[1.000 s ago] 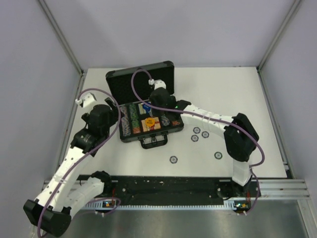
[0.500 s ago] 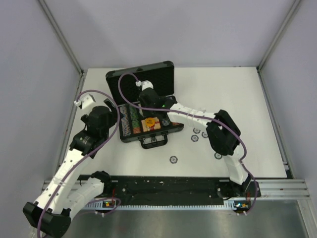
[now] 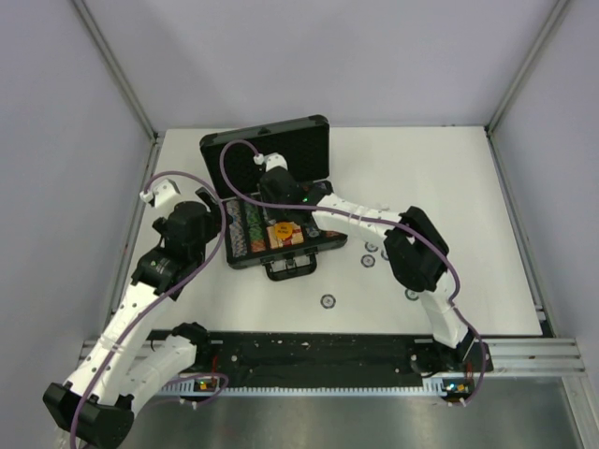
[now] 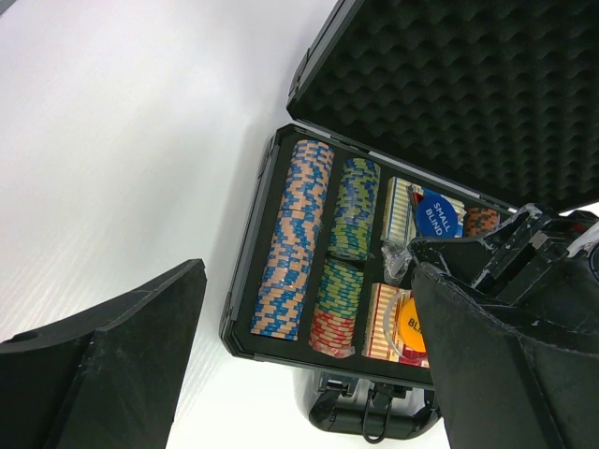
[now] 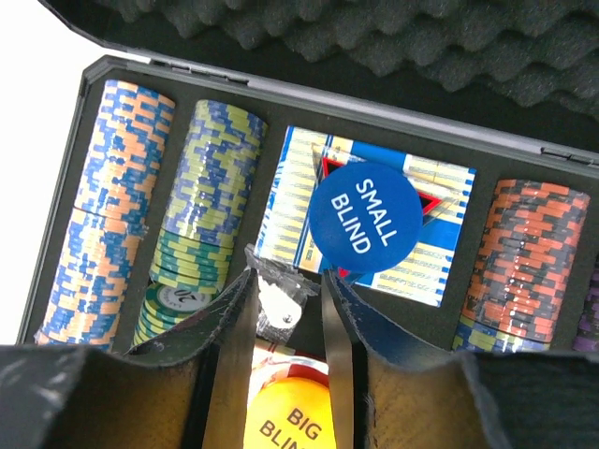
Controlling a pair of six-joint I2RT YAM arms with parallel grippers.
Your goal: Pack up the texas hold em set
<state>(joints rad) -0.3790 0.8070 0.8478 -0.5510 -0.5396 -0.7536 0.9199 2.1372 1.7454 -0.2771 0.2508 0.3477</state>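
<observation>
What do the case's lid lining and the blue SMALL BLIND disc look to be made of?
Lid lining: soft black foam, matte, judging by its egg-crate bumps. SMALL BLIND disc: probably smooth plastic, flat blue with printed white lettering; coated card is also possible.

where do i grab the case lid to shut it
Pinch the lid by its free top edge, near the middle, coming from above. It stands open, hinged along its lower edge, so that thin rim is bare and gives the most leverage.
</observation>
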